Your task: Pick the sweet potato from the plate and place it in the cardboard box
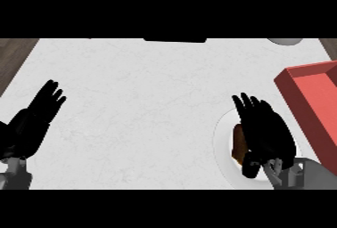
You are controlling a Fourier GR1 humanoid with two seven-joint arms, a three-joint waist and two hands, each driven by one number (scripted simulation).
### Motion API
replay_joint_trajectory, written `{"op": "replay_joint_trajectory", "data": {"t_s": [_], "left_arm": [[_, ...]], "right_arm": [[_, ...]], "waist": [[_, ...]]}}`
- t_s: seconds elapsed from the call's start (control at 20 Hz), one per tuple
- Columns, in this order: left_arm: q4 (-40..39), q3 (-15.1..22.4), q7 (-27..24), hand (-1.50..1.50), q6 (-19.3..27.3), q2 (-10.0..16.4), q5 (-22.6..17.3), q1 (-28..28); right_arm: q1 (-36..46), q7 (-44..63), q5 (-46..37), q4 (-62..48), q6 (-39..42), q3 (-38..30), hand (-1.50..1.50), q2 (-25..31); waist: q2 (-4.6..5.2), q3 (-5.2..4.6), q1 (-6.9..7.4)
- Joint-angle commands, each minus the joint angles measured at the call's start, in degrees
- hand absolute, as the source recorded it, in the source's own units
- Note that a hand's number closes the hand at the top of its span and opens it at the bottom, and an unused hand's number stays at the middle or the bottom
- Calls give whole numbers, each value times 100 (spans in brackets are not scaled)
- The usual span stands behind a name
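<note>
Counter (145, 89): white, faintly marbled, filling most of the head view.
Floor (14, 55): dark wood, showing past the counter's far-left edge.
Dark object (175, 40): flat and black, at the counter's far edge, cut off by the top of the view; too little showing to name.
Pale round thing (285, 41): at the far right corner, only its lower curve visible.
Red box (314, 104): open-topped, red walls and red floor, set at a tilt along the right edge, just beside the plate; cut off by the frame.
Plate (222, 149): white, near the lower right, left rim bare, the rest covered by the right hand.
Sweet potato (238, 141): brown, lying on the plate, only a strip visible at the left side of the right hand; not in the box.
In the way: nothing between plate and box except the box's near wall.
Right hand (266, 131): spread above the sweet potato, palm down, fingers straight and pointing away, thumb low on the left; not closed on anything; contact with the potato impossible to tell.
Right forearm (306, 174): grey, entering from the lower right corner.
Left hand (36, 116): resting at the left edge, well apart from the plate, fingers straight and up, holding nothing.
</note>
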State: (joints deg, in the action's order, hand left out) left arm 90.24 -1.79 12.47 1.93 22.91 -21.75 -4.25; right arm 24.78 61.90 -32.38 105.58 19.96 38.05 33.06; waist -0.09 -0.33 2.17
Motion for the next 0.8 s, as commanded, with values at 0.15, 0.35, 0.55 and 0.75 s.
{"op": "replay_joint_trajectory", "data": {"t_s": [0.15, 0.35, 0.55, 0.75], "left_arm": [[-56, 45, -72, 0, 88, -111, 147, -60], [507, -86, 242, 0, 20, 47, -69, 346], [224, -80, -26, 0, 78, -85, 113, 245], [483, -188, 197, 0, 83, -15, -3, 307]], "right_arm": [[636, 1860, 277, -919, 845, 134, -150, -1390], [588, 1905, 513, -960, 1123, -237, -150, -1137], [569, 1808, 455, -1324, 1118, -182, -150, -1320], [907, 2015, 530, -1354, 1423, -328, -150, -1488]], "waist": [[9, 12, -101], [-42, 22, -120], [-12, 23, -189], [-22, 23, -173]]}}
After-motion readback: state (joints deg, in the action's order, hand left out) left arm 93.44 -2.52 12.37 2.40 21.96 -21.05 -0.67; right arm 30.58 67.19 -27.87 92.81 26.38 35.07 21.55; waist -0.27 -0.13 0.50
